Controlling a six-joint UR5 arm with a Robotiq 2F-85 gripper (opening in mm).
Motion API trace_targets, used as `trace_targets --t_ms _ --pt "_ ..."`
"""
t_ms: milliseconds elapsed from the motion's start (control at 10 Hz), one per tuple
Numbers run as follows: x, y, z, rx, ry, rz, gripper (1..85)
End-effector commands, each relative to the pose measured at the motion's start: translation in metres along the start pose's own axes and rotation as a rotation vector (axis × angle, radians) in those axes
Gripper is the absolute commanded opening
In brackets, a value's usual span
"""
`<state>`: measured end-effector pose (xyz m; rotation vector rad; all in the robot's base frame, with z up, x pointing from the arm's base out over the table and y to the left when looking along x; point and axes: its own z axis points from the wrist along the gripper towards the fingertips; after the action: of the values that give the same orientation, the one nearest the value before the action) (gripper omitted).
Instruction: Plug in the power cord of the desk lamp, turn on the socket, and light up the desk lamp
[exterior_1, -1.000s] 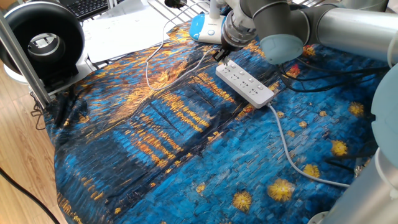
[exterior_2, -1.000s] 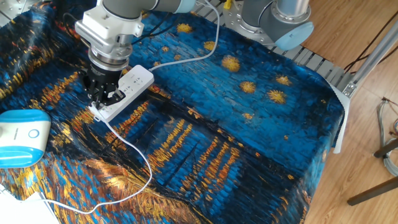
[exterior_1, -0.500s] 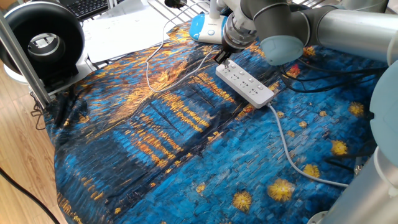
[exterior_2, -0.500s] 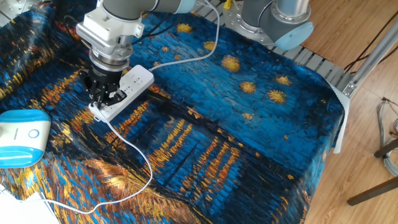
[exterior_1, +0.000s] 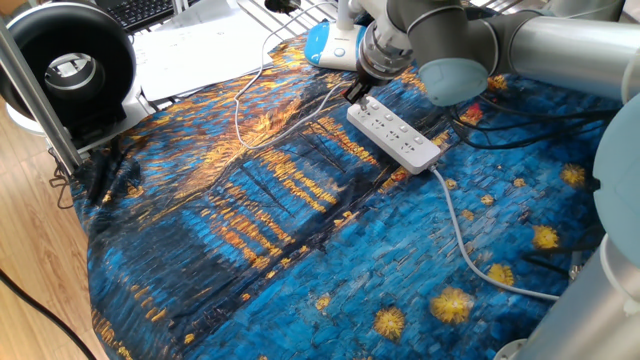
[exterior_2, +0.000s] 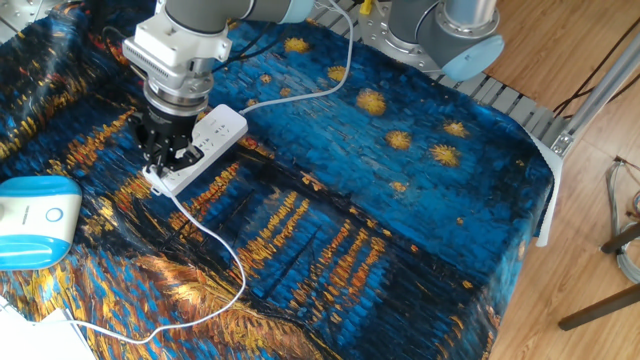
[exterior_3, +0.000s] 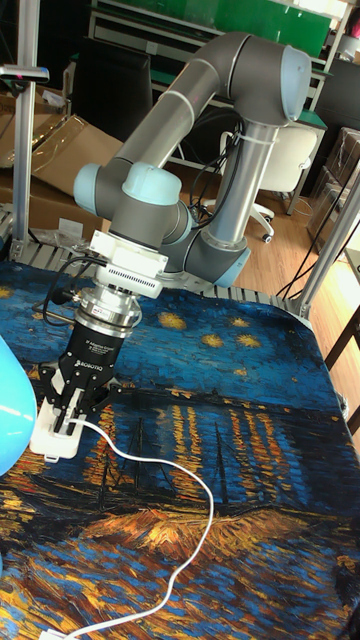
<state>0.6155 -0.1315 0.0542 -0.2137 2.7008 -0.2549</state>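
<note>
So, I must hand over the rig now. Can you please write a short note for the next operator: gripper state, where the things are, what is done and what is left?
Gripper: at the near end of the long white power strip, fingers around the small white plug of the thin white lamp cord. Whether the plug is fully seated cannot be told.
The strip lies on the blue painted cloth; its thick pale-grey cable runs off the far end.
The blue-and-white lamp base sits beside it.
Left: confirm the plug is in, release, press the socket button, switch on the lamp.

Claw over socket end, cord trailing.
</note>
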Motion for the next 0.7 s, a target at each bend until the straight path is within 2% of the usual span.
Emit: trace_targets --t_ms 0,600 --pt "0.0014 -0.0010 -0.0001 -0.007 -0.001 0.011 1.3" --pt "0.0029 -0.0051 -0.0019 0.003 -0.009 0.006 1.3"
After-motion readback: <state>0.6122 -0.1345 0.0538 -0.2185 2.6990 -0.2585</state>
